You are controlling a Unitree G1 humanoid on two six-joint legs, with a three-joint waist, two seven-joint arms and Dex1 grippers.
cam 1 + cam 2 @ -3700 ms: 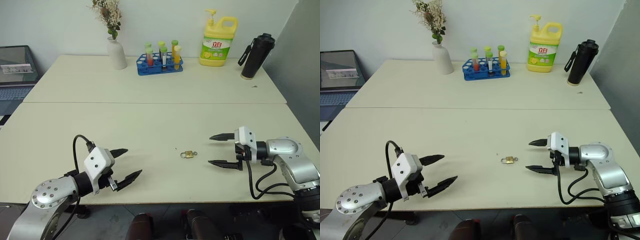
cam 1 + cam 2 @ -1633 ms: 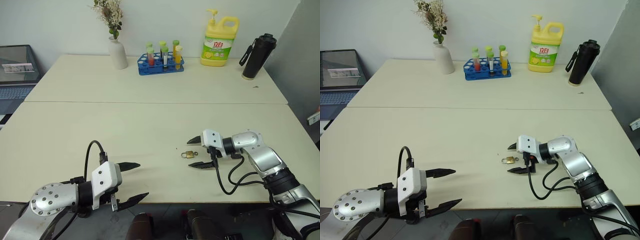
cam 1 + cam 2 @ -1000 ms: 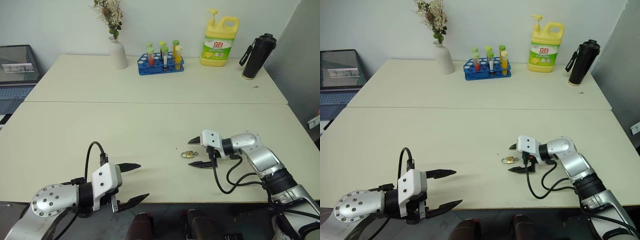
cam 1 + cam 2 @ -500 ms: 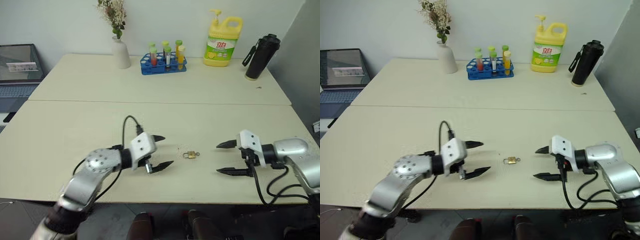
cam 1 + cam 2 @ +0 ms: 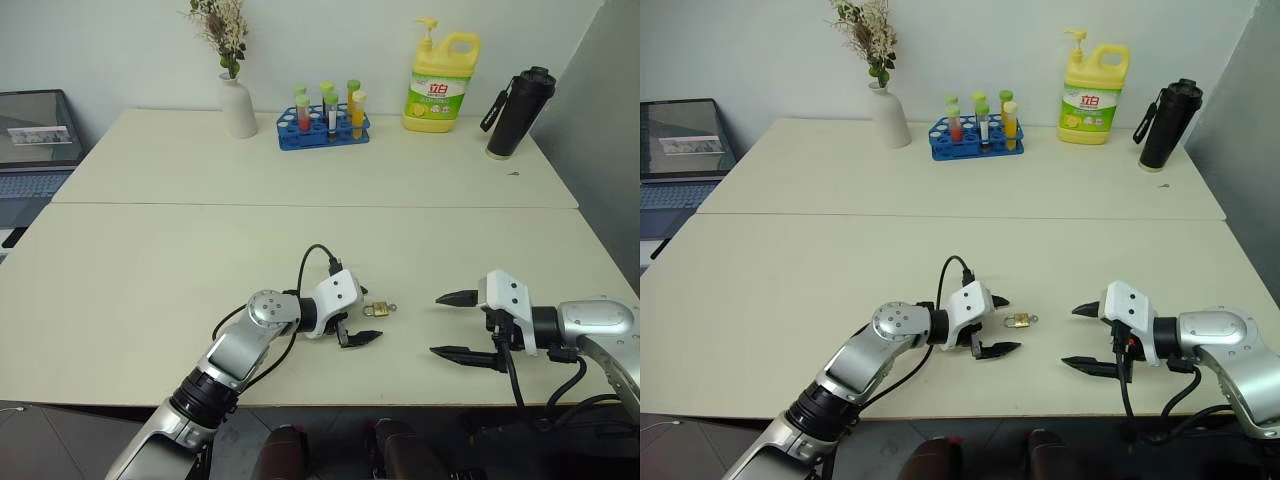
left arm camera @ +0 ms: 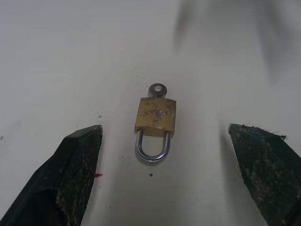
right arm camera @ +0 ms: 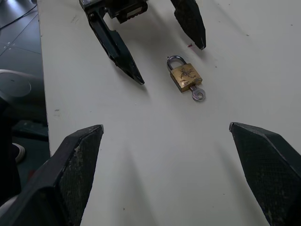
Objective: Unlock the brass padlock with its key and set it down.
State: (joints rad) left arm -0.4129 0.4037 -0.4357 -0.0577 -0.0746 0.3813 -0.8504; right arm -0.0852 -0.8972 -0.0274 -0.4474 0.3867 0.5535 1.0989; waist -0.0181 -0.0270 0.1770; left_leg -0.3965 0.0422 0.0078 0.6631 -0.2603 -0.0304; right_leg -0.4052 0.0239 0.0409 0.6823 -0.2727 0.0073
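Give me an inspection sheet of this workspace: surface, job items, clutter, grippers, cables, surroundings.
Surface: pale cream table, a seam across it.
Job's things: small gold-coloured brass padlock lying flat, silver shackle closed; silvery key in its base.
Clutter: white vase with dried flowers, blue rack of test tubes, yellow detergent bottle, black flask, all at the far edge.
Grippers: left gripper open, beside the padlock, not touching; right gripper open, apart.
Cables: black cable looping over the left wrist.
Surroundings: laptop, white wall.
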